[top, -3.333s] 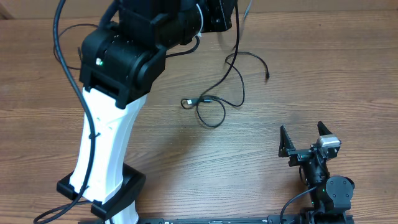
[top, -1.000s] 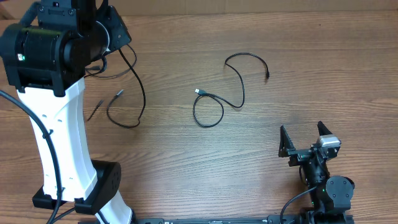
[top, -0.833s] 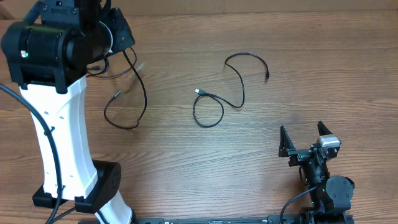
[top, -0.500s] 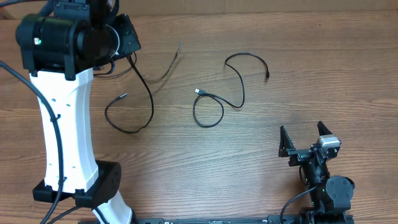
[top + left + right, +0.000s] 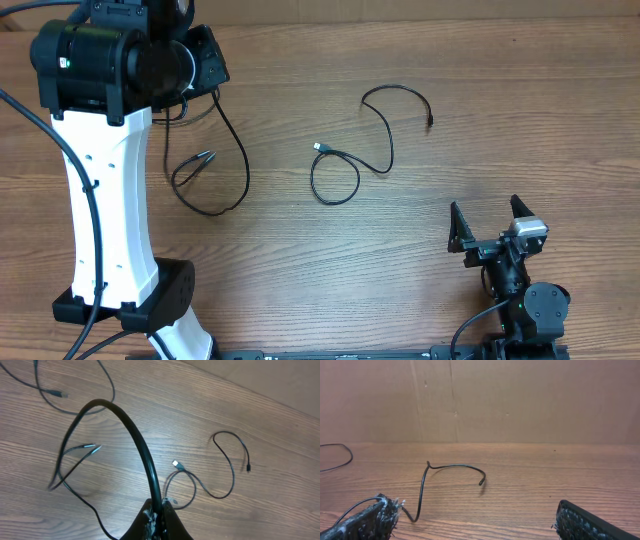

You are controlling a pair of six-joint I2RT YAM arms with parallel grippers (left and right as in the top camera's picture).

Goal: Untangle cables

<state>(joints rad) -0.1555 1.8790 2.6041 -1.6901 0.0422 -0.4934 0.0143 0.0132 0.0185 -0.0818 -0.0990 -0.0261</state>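
Thin black flexible cable w/ small plugs point(image 5: 100, 403): a stretch along it pinched in the L claw point(image 5: 159, 510), whose jaws are fully closed on it. The cord arcs up from the claw, then drops to a loose loop on the brown wood-grain desk point(image 5: 300, 280), both plug tips lying near the loop. Prob. held high so its slack hangs free of the other cord.

Second thin black cable w/ USB-type plug point(image 5: 390, 150): flat at desk centre, one small loop crossing itself, well apart from the first, so the pair look separated.

R claw point(image 5: 485, 205): jaws wide apart, nothing in them, parked near the desk's front-right edge, prob. to keep clear.

No container in view.
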